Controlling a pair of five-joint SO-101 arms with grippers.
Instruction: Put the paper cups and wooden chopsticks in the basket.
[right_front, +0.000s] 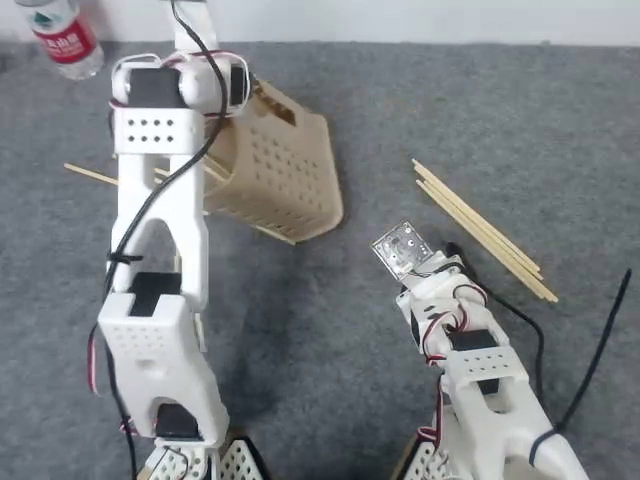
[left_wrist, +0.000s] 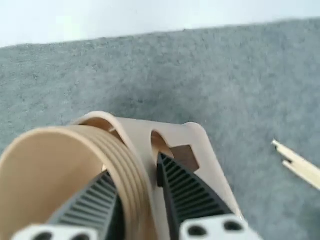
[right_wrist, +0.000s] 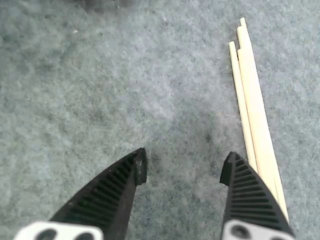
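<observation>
Left hand (left_wrist: 137, 200) clamps the wall of stacked paper cups (left_wrist: 60, 165) against the tan basket's wall at 11 o'clock on the desk (right_front: 560, 120). The right hand (right_wrist: 185, 165), spread wide, hovers beside wooden chopsticks (right_front: 480, 225) at 3 o'clock. Released off-centre, cups could strike the rim and tumble out; thin sticks may slip a pinch.

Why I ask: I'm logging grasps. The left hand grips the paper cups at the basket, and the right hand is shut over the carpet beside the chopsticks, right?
Not quite: the right wrist view shows the right hand open, not shut, over the carpet beside the chopsticks. The left hand does grip the paper cups at the basket.
</observation>
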